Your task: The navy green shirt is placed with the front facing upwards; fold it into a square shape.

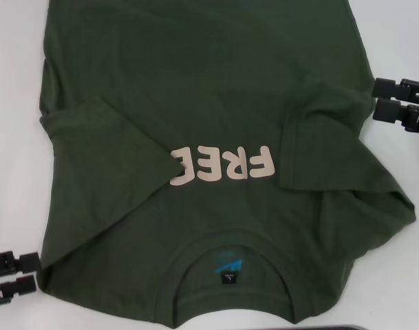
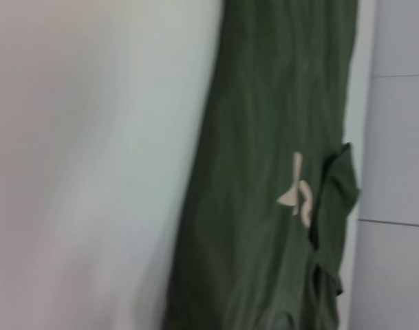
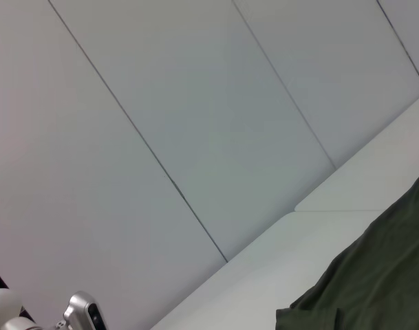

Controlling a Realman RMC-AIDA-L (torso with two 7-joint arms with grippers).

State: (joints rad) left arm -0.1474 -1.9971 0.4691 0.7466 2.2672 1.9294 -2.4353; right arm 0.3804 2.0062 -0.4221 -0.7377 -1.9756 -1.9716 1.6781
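In the head view, the navy green shirt (image 1: pixel 216 165) lay flat on the white bench (image 1: pixel 16 103), front up, with its collar toward the robot and its hem running out of the frame at the far side, so the long axis went straight away from the robot. Both sleeves were already folded inward over the chest, and the left one covered part of the pale lettering (image 1: pixel 223 165). The left tool (image 1: pixel 13 275) sat low at the near corner, just beside the shoulder edge, its two black fingers a little apart and holding nothing. The right tool (image 1: pixel 402 102) was farther out, just beside the shirt's side edge, fingers also parted and empty. The shirt lay between the two tools (each arm reached in level from its own side).

In the left wrist view, the shirt (image 2: pixel 264 172) appeared as a long green band on the bench, with a bit of the lettering.

In the right wrist view, only a corner of the shirt (image 3: pixel 374 282) showed on the bench, below a pale panelled wall (image 3: pixel 195 103).

I judged the next fold would go along the long axis, and the left tool was nearer to the collar end.
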